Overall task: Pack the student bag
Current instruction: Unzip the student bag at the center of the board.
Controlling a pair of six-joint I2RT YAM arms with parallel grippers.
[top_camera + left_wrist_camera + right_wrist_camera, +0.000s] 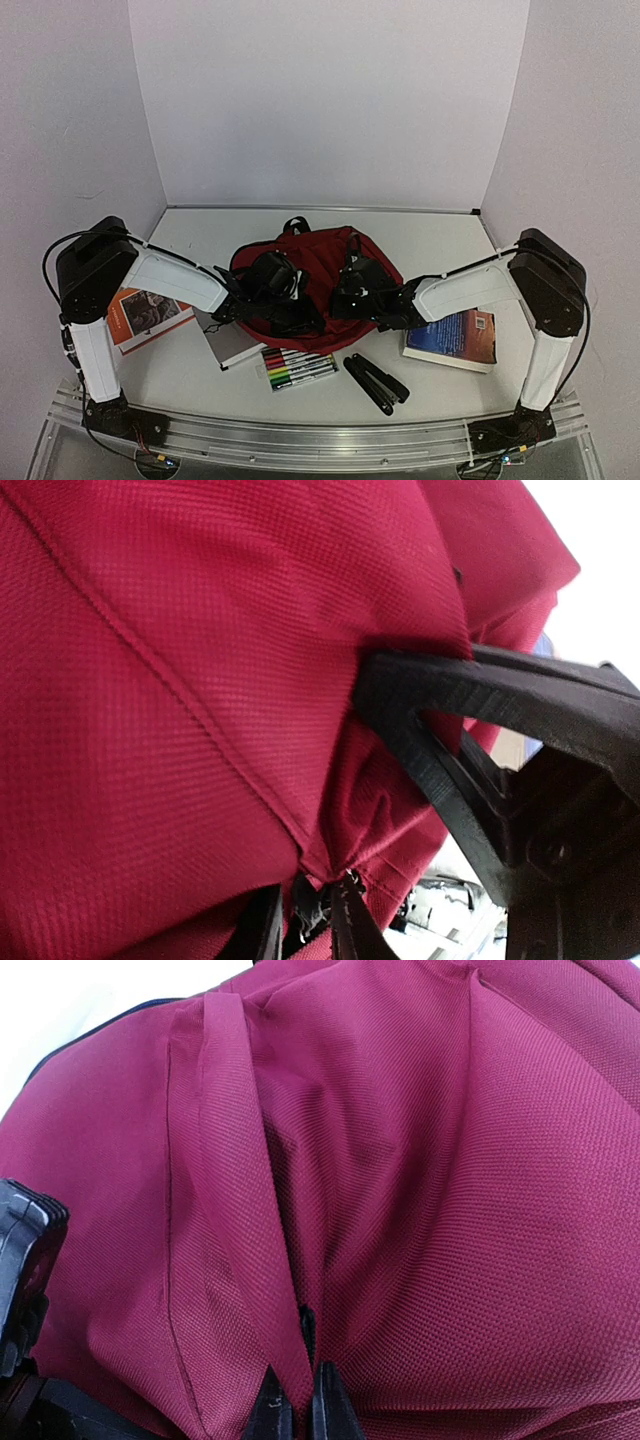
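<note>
Student bag (pixel 315 262) is laid mid-table (pixel 440 240), between both arms. Left gripper is still closing on it; a fold of its red fabric is pinched by right gripper (pixel 295 1400). Packing is judged barely started: marker set (pixel 298 368), blue book (pixel 455 338) and orange book (pixel 145 315) are left outside; bag interior not seen.

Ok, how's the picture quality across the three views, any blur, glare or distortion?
Top external: even, soft light with no harsh glare, though the rail bows from lens distortion. Left wrist: the weave of the student bag is crisp, but the upper right corner is blown out white. Right wrist: the fabric is sharp too, and the upper left corner is overexposed.
</note>
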